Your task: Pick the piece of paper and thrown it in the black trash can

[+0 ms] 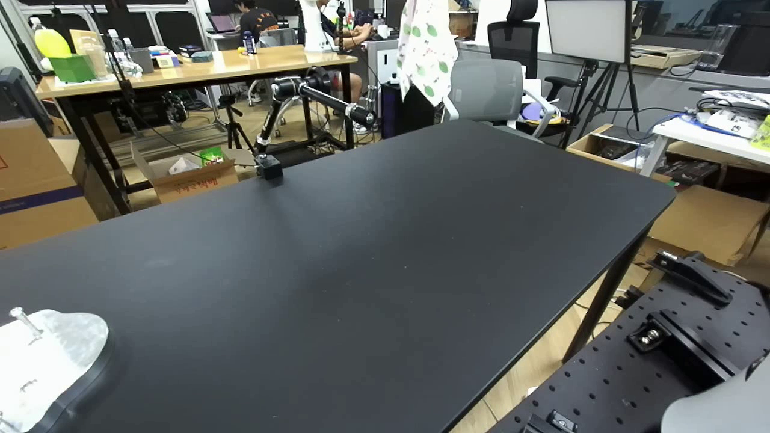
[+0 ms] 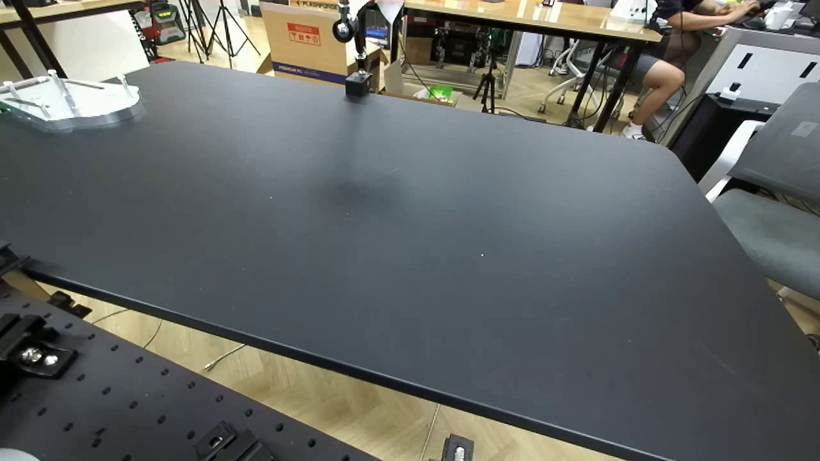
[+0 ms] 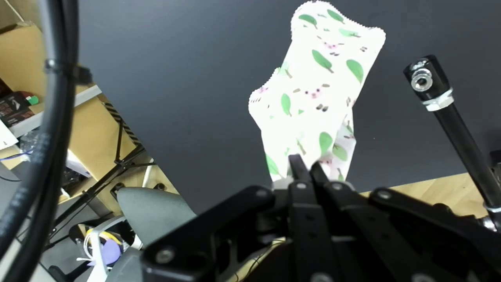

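Black table (image 1: 385, 270), stretched wide across both exterior views!
Down at the lower left in an exterior view, a pale slab (image 1: 69, 352) is spotted, set on the tabletop, pegs (image 1: 26, 322) pointed upward, its end cut off by the frame; and at the table's upper edge, left of centre, a jointed black stand (image 1: 272, 120) is carried on its dark block (image 1: 269, 168).

Across the middle of the black table (image 2: 410, 224) runs a broad open stretch, seen in both exterior views — room to pass low. At the edge a jointed black stand (image 1: 289, 89) rises in the way; well apart from it, a pale pegged slab (image 1: 72, 343) blocks another patch. A grey chair (image 1: 486, 90) stands just beside the table. In the wrist view a leaf-printed sheet (image 3: 313, 86) hangs from the gripper (image 3: 307, 162) — bare table shows between sheet and stand.
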